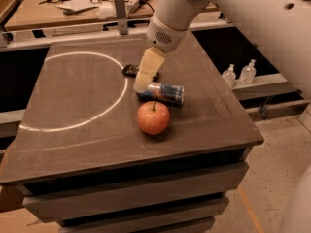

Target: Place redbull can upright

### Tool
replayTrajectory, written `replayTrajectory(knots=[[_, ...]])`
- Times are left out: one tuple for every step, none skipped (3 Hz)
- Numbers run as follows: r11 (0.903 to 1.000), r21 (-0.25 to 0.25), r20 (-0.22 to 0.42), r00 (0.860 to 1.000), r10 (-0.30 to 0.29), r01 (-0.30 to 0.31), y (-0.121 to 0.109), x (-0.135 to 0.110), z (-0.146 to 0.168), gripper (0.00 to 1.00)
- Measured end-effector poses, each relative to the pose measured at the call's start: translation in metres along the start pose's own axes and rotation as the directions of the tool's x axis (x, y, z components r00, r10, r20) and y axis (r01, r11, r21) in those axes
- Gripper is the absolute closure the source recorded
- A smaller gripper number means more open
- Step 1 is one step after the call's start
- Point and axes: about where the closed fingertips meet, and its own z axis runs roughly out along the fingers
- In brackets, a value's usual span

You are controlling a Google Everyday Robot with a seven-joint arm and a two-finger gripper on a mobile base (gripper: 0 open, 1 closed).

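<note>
The redbull can (163,93), blue and silver, lies on its side on the dark table (77,106), just behind the red-orange apple (153,117). My gripper (142,85) hangs from the white arm and reaches down at the can's left end, its cream-coloured fingers (147,71) pointing down and to the left. The gripper covers part of the flat black ridged object (129,70) behind the can.
A white circle line (73,125) is drawn on the left half of the table. A workbench with tools and papers (82,4) stands behind. Two small bottles (239,74) stand on a low shelf to the right. The table's right edge is well to the right of the can.
</note>
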Motion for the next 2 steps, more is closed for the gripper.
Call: replayTrajectory(knots=[[0.9996,-0.027,-0.008,1.000,-0.006,0.006,0.002,-0.010,0.020,0.00],[0.9983,-0.056,-0.016,1.000,-0.017,0.016,0.001,-0.007,0.041,0.00]])
